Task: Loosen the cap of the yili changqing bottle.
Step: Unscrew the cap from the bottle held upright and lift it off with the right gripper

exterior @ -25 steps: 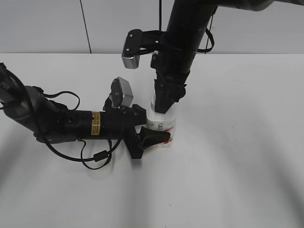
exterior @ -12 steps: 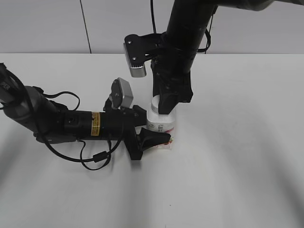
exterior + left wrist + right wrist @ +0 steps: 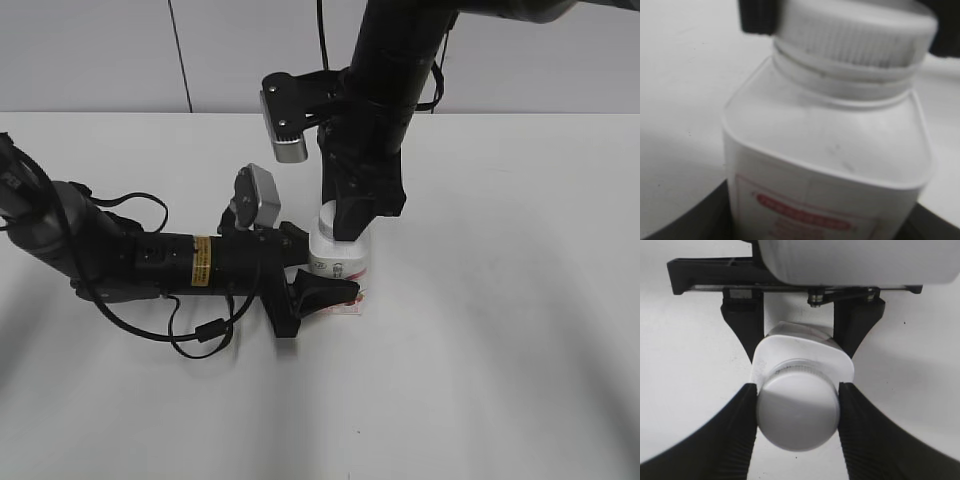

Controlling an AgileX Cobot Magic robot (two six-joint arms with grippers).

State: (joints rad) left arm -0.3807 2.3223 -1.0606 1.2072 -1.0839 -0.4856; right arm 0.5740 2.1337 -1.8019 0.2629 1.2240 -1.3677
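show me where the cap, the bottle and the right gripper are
cap (image 3: 797, 416), right wrist view, on its flat top.
yili changqing bottle (image 3: 825, 150), left wrist view, on its sloping shoulder.
right gripper (image 3: 797, 410), right wrist view, midway between the fingertips pressed on the cap's sides.

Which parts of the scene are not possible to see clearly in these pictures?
- Exterior view: the round white ribbed plastic cap is hidden by the right pincer.
- Exterior view: the lower label of the squat white plastic bottle is covered by the left pincer.
- Left wrist view: the label text is blurred, and the bottle's base is cut off by the bottom edge.
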